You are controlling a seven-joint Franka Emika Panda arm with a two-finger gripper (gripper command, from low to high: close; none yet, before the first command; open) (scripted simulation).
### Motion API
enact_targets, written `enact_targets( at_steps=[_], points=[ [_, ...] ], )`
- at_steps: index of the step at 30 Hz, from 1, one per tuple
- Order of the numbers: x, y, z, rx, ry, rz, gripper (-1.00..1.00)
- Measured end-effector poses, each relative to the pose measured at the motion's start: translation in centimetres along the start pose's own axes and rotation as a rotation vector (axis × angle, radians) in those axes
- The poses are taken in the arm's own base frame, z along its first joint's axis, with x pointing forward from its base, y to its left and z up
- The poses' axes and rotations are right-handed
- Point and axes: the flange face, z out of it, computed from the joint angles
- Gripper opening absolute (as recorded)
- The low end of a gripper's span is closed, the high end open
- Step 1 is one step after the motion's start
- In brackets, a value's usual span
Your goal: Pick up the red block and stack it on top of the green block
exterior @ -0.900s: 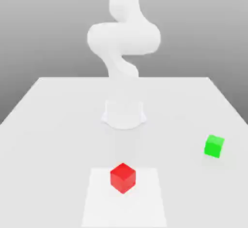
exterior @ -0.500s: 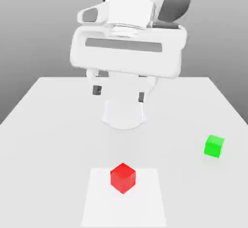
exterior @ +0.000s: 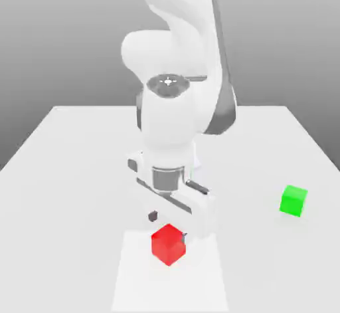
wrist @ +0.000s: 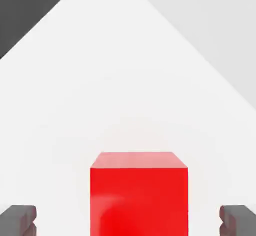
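Note:
The red block (exterior: 167, 244) sits on a paler square patch (exterior: 133, 278) near the front of the white table (exterior: 66, 172). My gripper (exterior: 169, 228) hangs just above and behind it, open, its dark fingertips (exterior: 153, 216) spread wider than the cube and touching nothing. In the hand view the red block (wrist: 139, 192) lies between the two fingertips (wrist: 19, 219), with a clear gap on each side. The green block (exterior: 293, 200) rests alone on the table, far off toward the exterior view's right.
The white arm (exterior: 174, 105) rises behind the gripper and hides the middle of the table. The table's edges run along both sides and the back.
The hand has dropped from high above the table to just over the red block and has turned about its axis. Neither block has moved.

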Motion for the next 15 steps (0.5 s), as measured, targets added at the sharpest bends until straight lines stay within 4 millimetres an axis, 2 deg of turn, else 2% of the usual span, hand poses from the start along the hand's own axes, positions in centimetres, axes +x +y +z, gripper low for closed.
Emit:
enact_targets(
  at_steps=[4,5,11,15],
  points=[
    [0.0,0.4,2.3,-0.006,0.001,-0.003,0.00],
    [0.0,0.5,2.9,-0.009,0.002,-0.004,-1.00],
    [0.0,0.6,3.2,-0.008,0.002,-0.005,-1.00],
    [0.0,0.2,1.5,-0.002,0.001,-0.002,-1.00]
  ],
)
